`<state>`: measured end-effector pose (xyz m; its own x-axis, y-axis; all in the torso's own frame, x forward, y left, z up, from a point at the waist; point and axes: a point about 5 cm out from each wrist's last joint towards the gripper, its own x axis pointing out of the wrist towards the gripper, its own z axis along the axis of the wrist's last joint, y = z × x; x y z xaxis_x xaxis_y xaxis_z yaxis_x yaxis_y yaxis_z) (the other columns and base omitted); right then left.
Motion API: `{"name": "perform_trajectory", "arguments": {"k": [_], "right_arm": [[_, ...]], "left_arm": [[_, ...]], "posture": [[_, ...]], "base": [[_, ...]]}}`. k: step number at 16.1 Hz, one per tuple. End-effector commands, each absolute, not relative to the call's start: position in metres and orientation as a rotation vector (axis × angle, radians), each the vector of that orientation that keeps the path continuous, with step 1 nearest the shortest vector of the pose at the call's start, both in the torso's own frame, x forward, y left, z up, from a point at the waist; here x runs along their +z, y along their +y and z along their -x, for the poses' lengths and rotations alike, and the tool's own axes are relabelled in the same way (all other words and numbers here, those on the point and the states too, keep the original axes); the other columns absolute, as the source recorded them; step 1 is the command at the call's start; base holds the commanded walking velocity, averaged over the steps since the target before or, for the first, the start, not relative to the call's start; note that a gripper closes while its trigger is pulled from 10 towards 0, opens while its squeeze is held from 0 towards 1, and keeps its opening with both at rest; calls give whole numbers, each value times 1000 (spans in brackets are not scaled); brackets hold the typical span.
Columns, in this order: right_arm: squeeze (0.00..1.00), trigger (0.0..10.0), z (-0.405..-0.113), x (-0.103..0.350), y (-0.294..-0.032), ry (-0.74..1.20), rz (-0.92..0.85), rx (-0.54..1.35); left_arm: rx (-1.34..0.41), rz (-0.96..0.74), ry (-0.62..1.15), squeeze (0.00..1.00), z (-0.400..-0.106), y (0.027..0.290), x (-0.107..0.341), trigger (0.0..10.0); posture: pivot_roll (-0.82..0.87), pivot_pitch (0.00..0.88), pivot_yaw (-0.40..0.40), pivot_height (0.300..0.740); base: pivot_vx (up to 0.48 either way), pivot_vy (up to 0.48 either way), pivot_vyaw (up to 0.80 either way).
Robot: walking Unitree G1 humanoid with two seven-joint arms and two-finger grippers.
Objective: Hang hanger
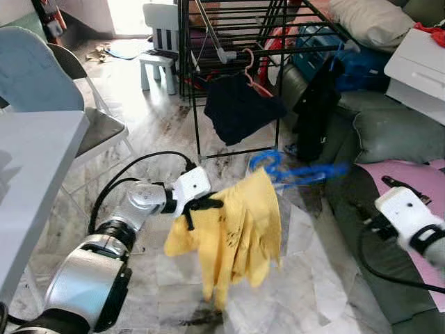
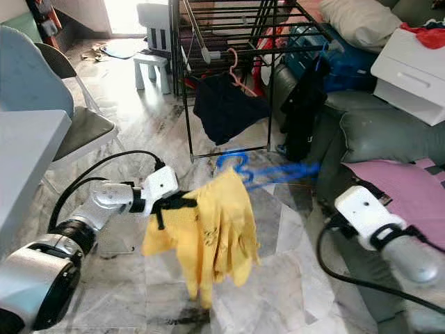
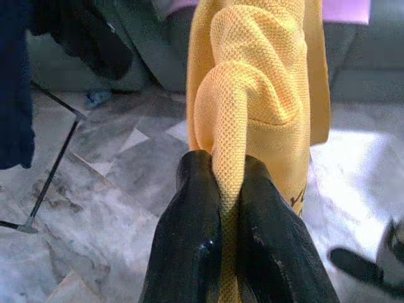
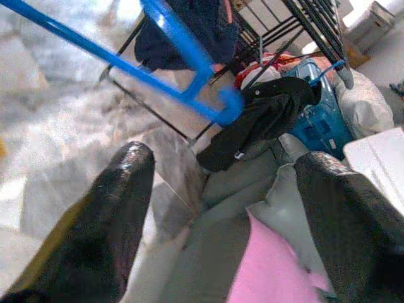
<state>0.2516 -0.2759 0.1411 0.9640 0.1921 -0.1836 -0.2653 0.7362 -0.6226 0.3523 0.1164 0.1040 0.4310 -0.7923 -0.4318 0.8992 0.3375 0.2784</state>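
head view, floor: grey marble tiles (image 1: pixel 146 132), stained; grey table edge (image 1: pixel 35 160) left, chair (image 1: pixel 42 83) behind it.
head view, far: black drying rack (image 1: pixel 229 42) with dark shirt (image 1: pixel 240 108) on a pink hanger; sofa (image 1: pixel 389 125) right, holding a blue case, white box, pillow and pink cloth.
head view, hanger: blue hanger (image 1: pixel 295 172), blurred, mid-air at the yellow garment (image 1: pixel 233 233), near the rack's foot.
left wrist view: left gripper (image 3: pixel 230 208) fingers pressed together, pinching a yellow mesh fold.
right wrist view: right gripper (image 4: pixel 227 202) fingers spread wide apart, holding nothing; hanger beyond them.

Left gripper (image 1: pixel 201 205) pinches a yellow mesh-fabric garment (image 1: pixel 233 236) draped on a blue plastic hanger (image 1: pixel 295 170), above the marble floor (image 1: pixel 306 278).
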Motion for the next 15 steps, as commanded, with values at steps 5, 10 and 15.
{"name": "perform_trajectory", "arguments": {"k": [5, 10, 15], "right_arm": [[0, 10000, -256, 126, -259, 148, 456, 137], [1000, 10000, -258, 118, -259, 88, 175, 19], [0, 10000, -258, 108, -228, 141, -45, 183]], "left_arm": [[-1079, -424, 44, 0, -363, 110, 134, 0], [-1170, -368, -106, 0, -362, 107, 156, 0], [-1387, -338, -221, 0, -351, 77, 167, 0]], "posture": [[-39, 0, -37, 740], [-30, 0, -40, 740], [-28, 0, -35, 740]], "base": [[0, 0, 0], [0, 0, 0], [0, 0, 0]]}}
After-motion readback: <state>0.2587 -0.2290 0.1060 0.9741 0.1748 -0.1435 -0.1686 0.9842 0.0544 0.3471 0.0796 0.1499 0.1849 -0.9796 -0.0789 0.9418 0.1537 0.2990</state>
